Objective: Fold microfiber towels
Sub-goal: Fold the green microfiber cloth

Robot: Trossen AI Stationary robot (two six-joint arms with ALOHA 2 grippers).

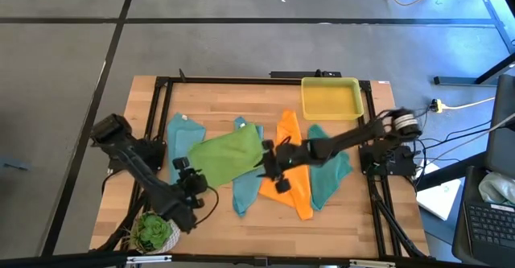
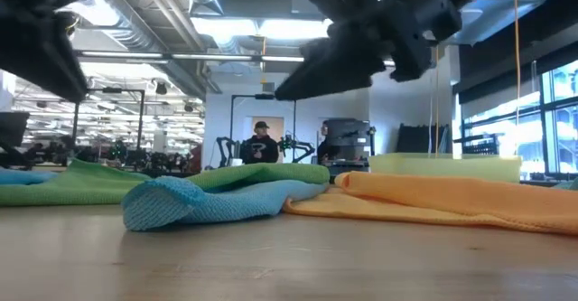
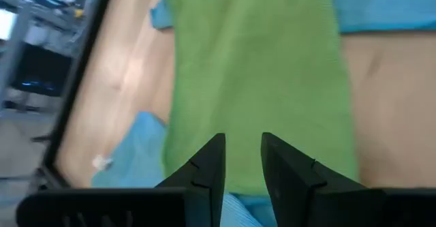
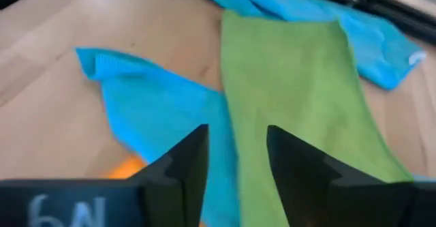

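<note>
The lime green microfiber towel (image 1: 228,157) is spread flat between the left hand (image 3: 242,160) and right hand (image 4: 236,160); both hands are parted, nothing pinched.

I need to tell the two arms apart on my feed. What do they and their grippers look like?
Both arms are dark with black cables. The right arm has a pale band at its elbow. The left gripper and right gripper each have two dark, angular fingers; the right one's body bears white handwritten marks.

Light blue towel (image 1: 244,189) partly hidden under lime green towel (image 1: 225,157)
</note>
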